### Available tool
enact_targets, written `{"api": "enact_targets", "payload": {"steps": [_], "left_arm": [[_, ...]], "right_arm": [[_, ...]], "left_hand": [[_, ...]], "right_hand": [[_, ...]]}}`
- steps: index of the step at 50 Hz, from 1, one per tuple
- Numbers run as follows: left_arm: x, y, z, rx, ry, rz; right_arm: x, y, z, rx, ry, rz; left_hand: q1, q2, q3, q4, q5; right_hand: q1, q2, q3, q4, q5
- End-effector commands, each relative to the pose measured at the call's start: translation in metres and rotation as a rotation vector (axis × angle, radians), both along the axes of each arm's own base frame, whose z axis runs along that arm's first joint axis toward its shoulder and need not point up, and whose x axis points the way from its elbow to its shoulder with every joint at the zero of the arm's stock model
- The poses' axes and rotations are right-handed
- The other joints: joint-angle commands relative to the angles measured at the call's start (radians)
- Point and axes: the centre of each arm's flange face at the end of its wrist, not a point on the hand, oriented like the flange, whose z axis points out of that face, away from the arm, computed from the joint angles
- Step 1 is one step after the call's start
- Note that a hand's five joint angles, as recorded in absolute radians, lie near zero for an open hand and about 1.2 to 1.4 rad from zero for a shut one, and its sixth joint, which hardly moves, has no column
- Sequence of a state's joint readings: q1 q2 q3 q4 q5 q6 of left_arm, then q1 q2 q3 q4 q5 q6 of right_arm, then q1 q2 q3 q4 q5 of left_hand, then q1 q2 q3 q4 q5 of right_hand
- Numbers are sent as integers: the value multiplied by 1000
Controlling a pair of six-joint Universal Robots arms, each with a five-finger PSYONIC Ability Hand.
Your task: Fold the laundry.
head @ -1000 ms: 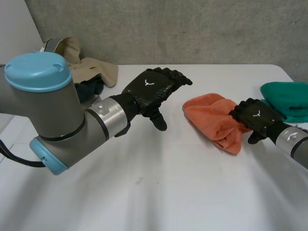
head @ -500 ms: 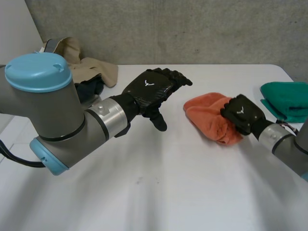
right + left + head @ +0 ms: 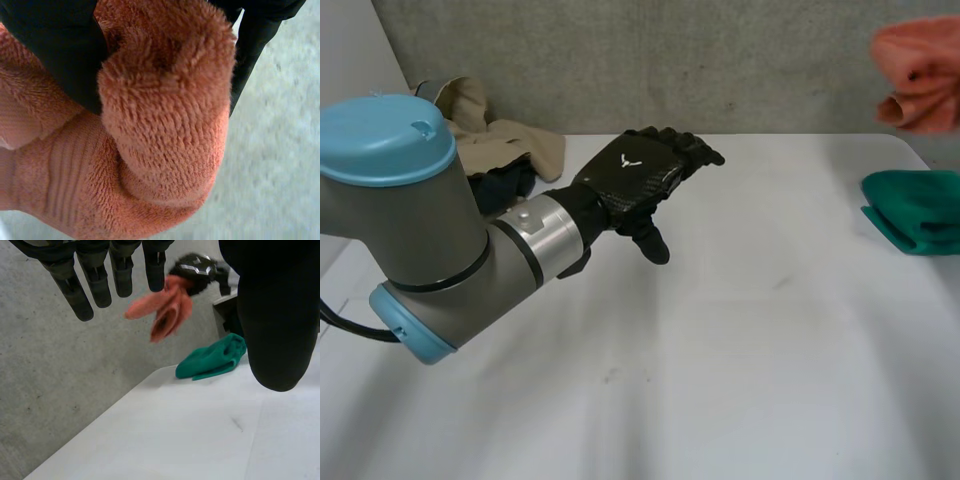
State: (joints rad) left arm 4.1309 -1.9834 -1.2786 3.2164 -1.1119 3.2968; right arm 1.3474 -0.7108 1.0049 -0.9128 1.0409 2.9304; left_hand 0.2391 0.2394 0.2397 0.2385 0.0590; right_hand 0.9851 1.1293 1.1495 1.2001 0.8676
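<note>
Hanging in the air near the table's far right corner, the orange towel [image 3: 920, 70] is bunched in the right hand [image 3: 197, 269]. That hand's fingers [image 3: 55, 55] and thumb are curled tight round a thick roll of the cloth, and loose folds droop below the grip, well clear of the table [image 3: 720, 380]. The green towel [image 3: 915, 210] lies in a flat fold at the right edge, with nothing touching it. The left hand [image 3: 635, 180] hovers over the far middle of the table and grasps nothing. The left wrist view shows its fingers [image 3: 95, 285] nearly straight, set side by side, with a wide gap between them and the thumb. The left arm [image 3: 440, 240] reaches in from the near left. At the far left corner lies a heap of beige clothes [image 3: 490, 130]. A dark garment [image 3: 505, 185] sits just beside it on the near side, partly behind the arm. A wide stretch of white tabletop lies open from the middle to the near edge and across to the green towel.
</note>
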Motion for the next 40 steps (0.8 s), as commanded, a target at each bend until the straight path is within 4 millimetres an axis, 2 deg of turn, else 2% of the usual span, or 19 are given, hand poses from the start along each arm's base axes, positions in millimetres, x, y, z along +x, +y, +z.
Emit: {"api": "enact_targets", "payload": {"steps": [1, 5, 11, 18, 19, 20, 21, 22, 27, 28, 32, 35, 39, 40], "left_arm": [[-1, 5, -7, 16, -14, -9], [-3, 8, -9, 22, -18, -12], [-4, 10, -10, 24, -20, -12], [-6, 13, -8, 18, -16, -21], [-6, 14, -7, 16, -15, -21], [-6, 14, -7, 16, -15, -21], [-6, 14, -6, 15, -14, -21], [-6, 14, -6, 15, -14, -23], [-8, 18, -5, 13, -13, -32], [-9, 19, -5, 13, -13, -35], [-10, 24, -1, 4, -5, -47], [-10, 26, 5, -7, 3, -49], [-7, 28, 19, -37, 28, -46], [-6, 28, 25, -51, 39, -43]], "right_arm": [[-57, -9, -97, 185, 26, 52], [-70, -5, -133, 225, 27, 92], [-91, 1, -144, 263, 9, 97], [-111, 9, -121, 267, 11, 113], [-114, 11, -117, 268, 12, 110], [-115, 13, -113, 276, 4, 104], [-115, 15, -110, 279, -1, 99], [-116, 16, -107, 284, -10, 93], [-135, 32, -88, 366, -93, 10], [-145, 39, -82, 408, -120, -19], [-161, 57, -72, 513, -137, -102], [-174, 70, -63, 546, -74, -201], [-201, 87, -38, 574, 92, -480], [-206, 91, -26, 575, 167, -591]], "left_hand": [[1, 1, 0, 1, 6], [1, 1, 0, 1, 6], [1, 1, 0, 1, 6], [1, 1, 0, 1, 6], [1, 1, 0, 1, 6], [1, 1, 0, 1, 6], [1, 1, 0, 1, 6], [1, 1, 0, 1, 6], [1, 1, 0, 1, 6], [1, 1, 0, 1, 6], [1, 1, 0, 1, 6], [-2, -2, -3, -1, 3], [-2, -2, -3, -1, 3], [-2, -2, -3, -1, 3]], "right_hand": [[411, 267, 247, 196, 354], [411, 267, 247, 196, 354], [411, 267, 247, 196, 354], [411, 267, 247, 196, 354], [104, -40, -60, -111, 47], [-457, -601, -621, -672, -514], [-716, -860, -880, -931, -773], [-811, -955, -975, -1026, -868], [-811, -955, -975, -1026, -868], [-811, -955, -975, -1026, -868], [-811, -955, -975, -1026, -868], [-811, -955, -975, -1026, -868], [-811, -955, -975, -1026, -868], [-811, -955, -975, -1026, -868]]}}
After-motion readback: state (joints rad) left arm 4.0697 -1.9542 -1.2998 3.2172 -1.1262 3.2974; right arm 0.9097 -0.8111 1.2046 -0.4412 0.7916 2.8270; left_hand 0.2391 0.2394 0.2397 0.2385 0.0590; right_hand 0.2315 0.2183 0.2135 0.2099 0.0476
